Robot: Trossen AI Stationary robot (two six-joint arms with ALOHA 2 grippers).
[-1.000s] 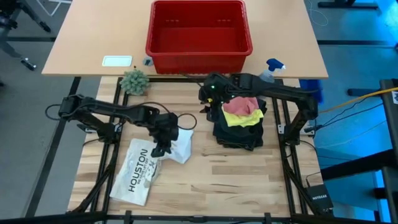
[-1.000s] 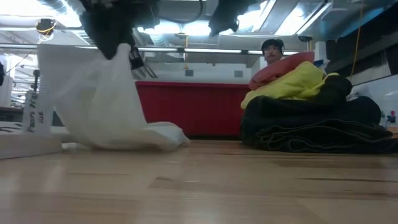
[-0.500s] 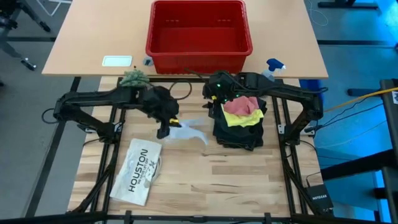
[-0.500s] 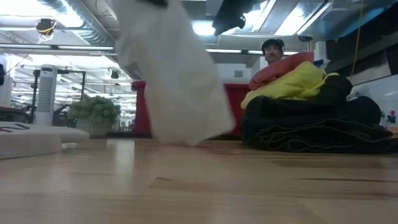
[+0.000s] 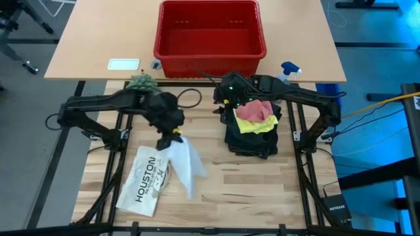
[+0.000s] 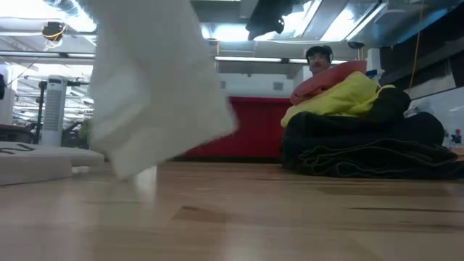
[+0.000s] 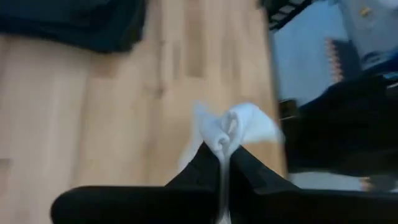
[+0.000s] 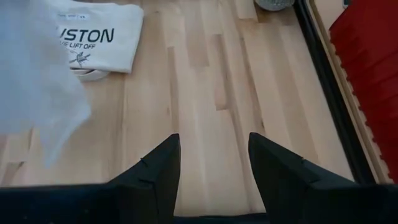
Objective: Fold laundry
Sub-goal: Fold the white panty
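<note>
I have the left pincer (image 5: pixel 172 136) clamped tight on one edge of the small white cloth (image 5: pixel 184 164), just left of the counter's centre. I judge the cloth is held up by that edge so it can hang open and be laid flat for folding. In the low view it dangles as a pale sheet with its lowest corner near the wood, and from above it trails off toward five o'clock of the pincer.

The right pincer (image 5: pixel 226 105) waits with its jaws parted and nothing between them, at the nine o'clock edge of the laundry pile. That pile sits at about two o'clock from centre: black trousers (image 5: pixel 252 139) underneath, the yellow T-shirt (image 5: pixel 257 124) on them, the pink cloth (image 5: pixel 254 109) on top.

As for obstacles, the flat white HOUSTON shirt (image 5: pixel 146 180) lies at seven o'clock of the hanging cloth, just beside it, so I would want to spread the cloth toward the bare planks at six o'clock of the pile. The red basket (image 5: pixel 209 36) at twelve and the small green plant (image 5: pixel 141 84) at eleven stand close together. A person (image 6: pixel 317 58) shows behind the pile.
</note>
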